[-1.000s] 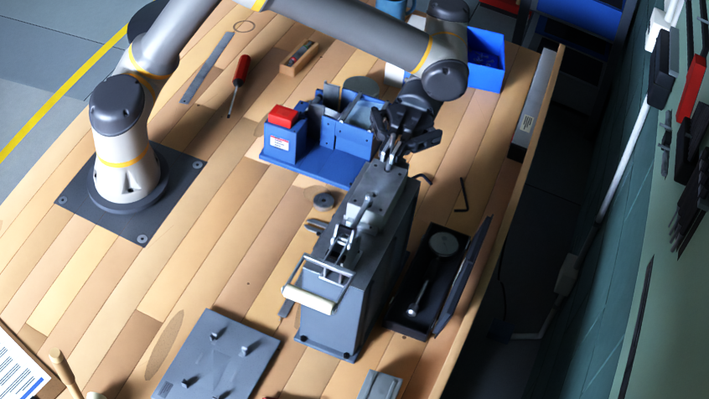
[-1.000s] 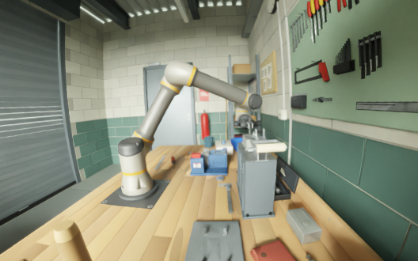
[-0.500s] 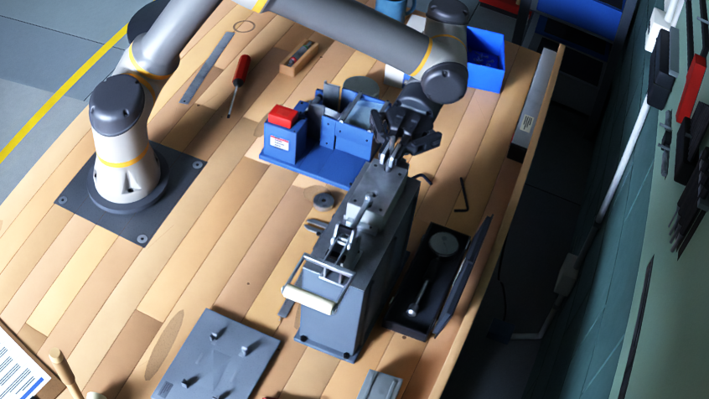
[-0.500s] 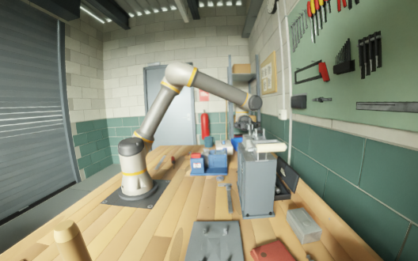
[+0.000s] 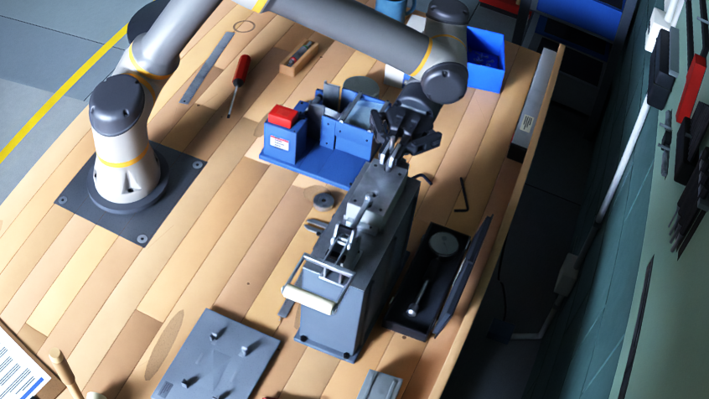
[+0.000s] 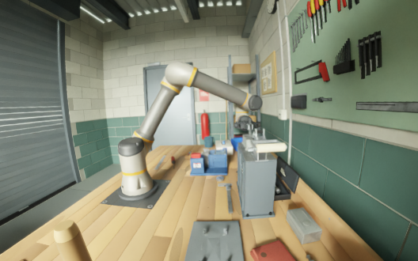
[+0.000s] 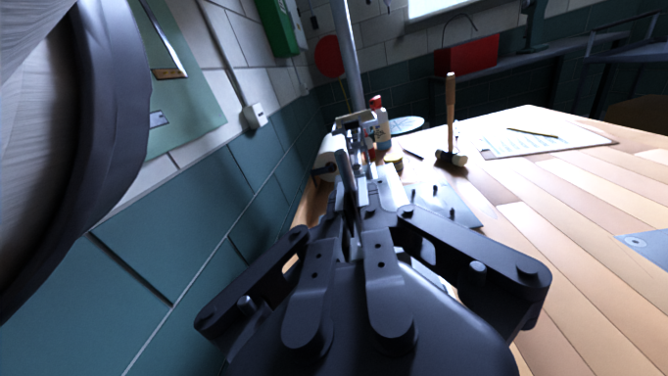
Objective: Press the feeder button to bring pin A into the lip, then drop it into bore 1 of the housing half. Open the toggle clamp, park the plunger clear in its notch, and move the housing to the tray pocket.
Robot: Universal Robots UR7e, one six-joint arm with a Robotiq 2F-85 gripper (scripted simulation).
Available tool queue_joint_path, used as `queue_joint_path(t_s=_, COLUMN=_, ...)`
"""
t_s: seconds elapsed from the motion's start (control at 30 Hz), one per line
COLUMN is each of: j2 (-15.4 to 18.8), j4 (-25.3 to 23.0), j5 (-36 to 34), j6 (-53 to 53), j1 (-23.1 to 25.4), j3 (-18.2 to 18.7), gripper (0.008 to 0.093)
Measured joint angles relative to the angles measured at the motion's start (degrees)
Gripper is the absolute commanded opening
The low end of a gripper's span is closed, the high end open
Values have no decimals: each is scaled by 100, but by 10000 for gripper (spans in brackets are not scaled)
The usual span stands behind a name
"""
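Pin A is almost wholly hidden between the fingers of my gripper [image 5: 391, 160] [image 7: 353, 245], which is closed on it over the far end of the grey housing half [image 5: 378, 191]. The housing sits on top of the tall grey fixture block [image 5: 357, 268] [image 6: 256, 180]. The toggle clamp [image 5: 347, 228] [image 7: 353, 147] lies along the housing's top, with its cream roller handle [image 5: 308, 299] [image 6: 271, 147] at the near end. The blue feeder [image 5: 322, 136] [image 6: 209, 161] with its red button [image 5: 282, 115] stands to the left of my gripper. The grey tray [image 5: 218, 360] [image 6: 215, 241] lies at the bench's near edge.
The robot's base [image 5: 124, 149] stands at the left of the bench. An open black gauge case [image 5: 436, 278] lies right of the fixture, with a hex key [image 5: 462, 194] beyond it. A blue bin [image 5: 483, 59], a screwdriver [image 5: 238, 82] and a steel rule [image 5: 207, 67] lie at the far side.
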Motion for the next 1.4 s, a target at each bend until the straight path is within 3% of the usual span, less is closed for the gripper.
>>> queue_joint_path(t_s=0.33, j2=0, j4=0, j5=0, j6=0, j1=0, j3=0, gripper=330)
queue_joint_path(t_s=1.4, j2=34, j4=23, j5=52, j6=0, j1=49, j3=-57, gripper=330)
